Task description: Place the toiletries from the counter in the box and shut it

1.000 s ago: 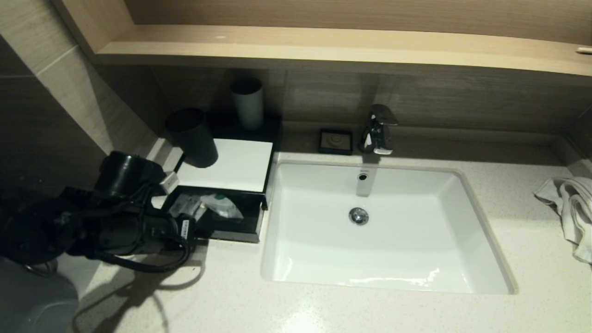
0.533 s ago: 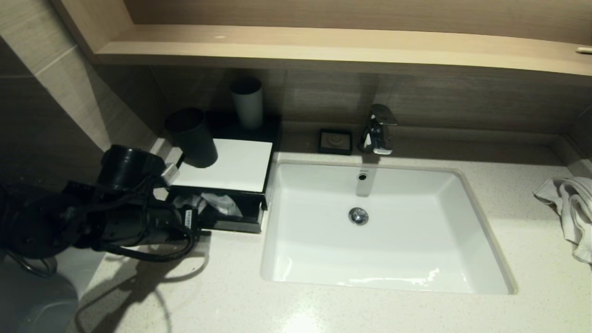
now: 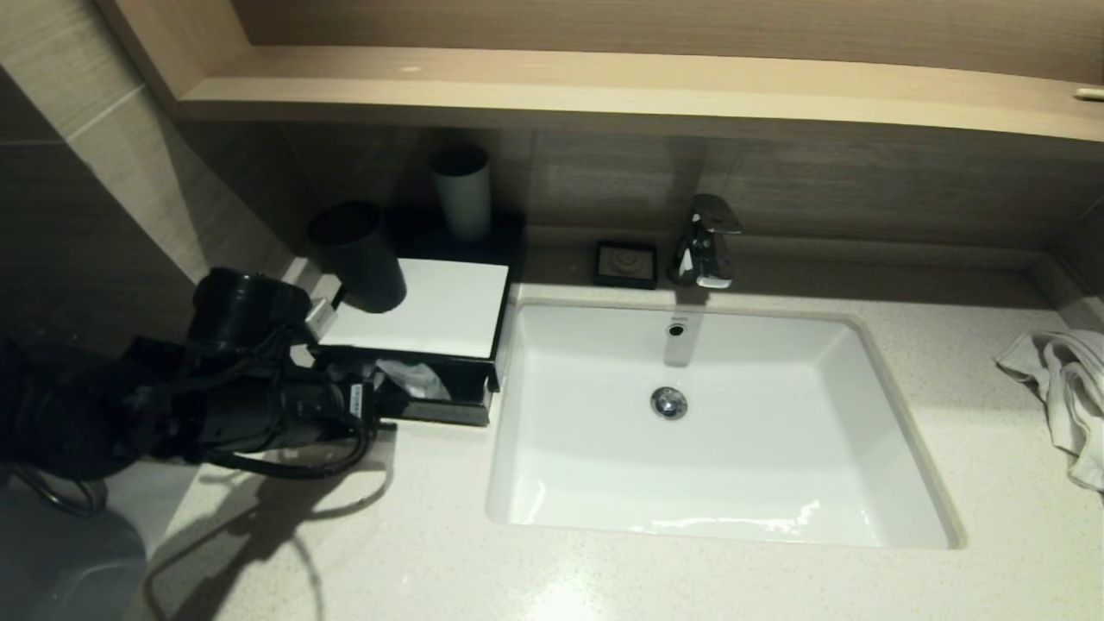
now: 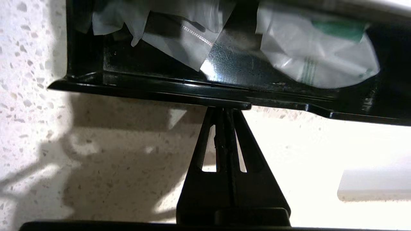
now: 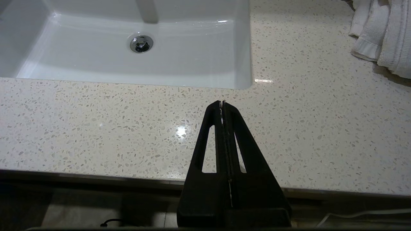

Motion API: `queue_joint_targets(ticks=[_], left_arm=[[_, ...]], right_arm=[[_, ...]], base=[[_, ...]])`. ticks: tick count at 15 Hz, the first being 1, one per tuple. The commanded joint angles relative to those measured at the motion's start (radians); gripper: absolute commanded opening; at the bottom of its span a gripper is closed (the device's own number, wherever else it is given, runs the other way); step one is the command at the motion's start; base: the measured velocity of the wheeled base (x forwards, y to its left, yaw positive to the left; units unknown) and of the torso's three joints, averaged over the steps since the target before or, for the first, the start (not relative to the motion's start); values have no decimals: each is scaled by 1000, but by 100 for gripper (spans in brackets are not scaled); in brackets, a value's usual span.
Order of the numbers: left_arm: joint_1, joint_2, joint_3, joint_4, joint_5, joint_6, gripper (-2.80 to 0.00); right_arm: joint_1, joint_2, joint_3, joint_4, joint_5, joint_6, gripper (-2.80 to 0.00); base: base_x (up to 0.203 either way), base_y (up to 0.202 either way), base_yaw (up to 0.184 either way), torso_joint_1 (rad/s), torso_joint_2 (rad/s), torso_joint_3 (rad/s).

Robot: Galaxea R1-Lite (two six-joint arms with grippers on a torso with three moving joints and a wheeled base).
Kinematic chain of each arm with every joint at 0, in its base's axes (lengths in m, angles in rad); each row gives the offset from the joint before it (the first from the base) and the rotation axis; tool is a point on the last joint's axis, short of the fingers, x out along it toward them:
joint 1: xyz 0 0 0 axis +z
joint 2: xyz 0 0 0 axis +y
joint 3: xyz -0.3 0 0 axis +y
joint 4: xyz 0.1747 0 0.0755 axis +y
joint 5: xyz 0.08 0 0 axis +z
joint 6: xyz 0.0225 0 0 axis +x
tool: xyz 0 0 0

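1. I am pressing my left gripper (image 4: pixel 224 110), jaws squeezed flat together with nothing between them, tip-on against the near edge of the drawer front (image 4: pixel 205 93) of the box (image 3: pixel 431 315); the box is sitting at the far left of the counter (image 3: pixel 604 569), just left of the sink (image 3: pixel 716 431)

2. The drawer is standing partly pulled out toward me; I am judging the task nearly done, with only the last bit of push remaining

3. The toiletries (image 4: pixel 314 57) are lying inside the drawer: thin, crinkled, translucent sachets, one carrying a green label (image 4: pixel 340 29), another folded sachet (image 4: pixel 183 41) toward the other end; I am seeing none loose on the counter in these views

4. Handling judgement: the sachets are looking very light, soft and slippery, easily crumpled, not fragile; they are puffing upward, so a corner could be catching under the white top panel (image 3: pixel 423 306) as the drawer slides in

5. The drawer itself is looking stiff, glossy and light; a push needs no grip, only a blunt contact low and near the middle of the front lip, which is roughly where my tips are bearing; pushing off-centre could be skewing it, and the whole box could be sliding back instead of closing

6. A dark cup (image 3: pixel 358 254) is resting on the box's far left corner and a pale cup (image 3: pixel 463 194) behind it; their weight may be helping hold the box in place

7. My right gripper (image 5: pixel 222 104), jaws pressed together and empty, is hanging idle above the counter's near edge, near the right-hand corner of the sink, with a towel (image 5: pixel 382 35) well off to the right
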Motion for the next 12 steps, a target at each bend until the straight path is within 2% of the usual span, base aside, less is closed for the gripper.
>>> queue_joint_targets(ticks=[1,10,12], left_arm=[[0,11,1,-13,11,-13,-280],[1,25,-34,-46,19,-49,-280],[3,35,-33,-67,46,-54,-280]], right_arm=[[0,0,0,0,0,-1,-280],[0,0,0,0,0,-1,-280],[0,0,0,0,0,-1,-280]], base=[[0,0,0,0,0,0],[0,0,0,0,0,0],[0,0,0,0,0,0]])
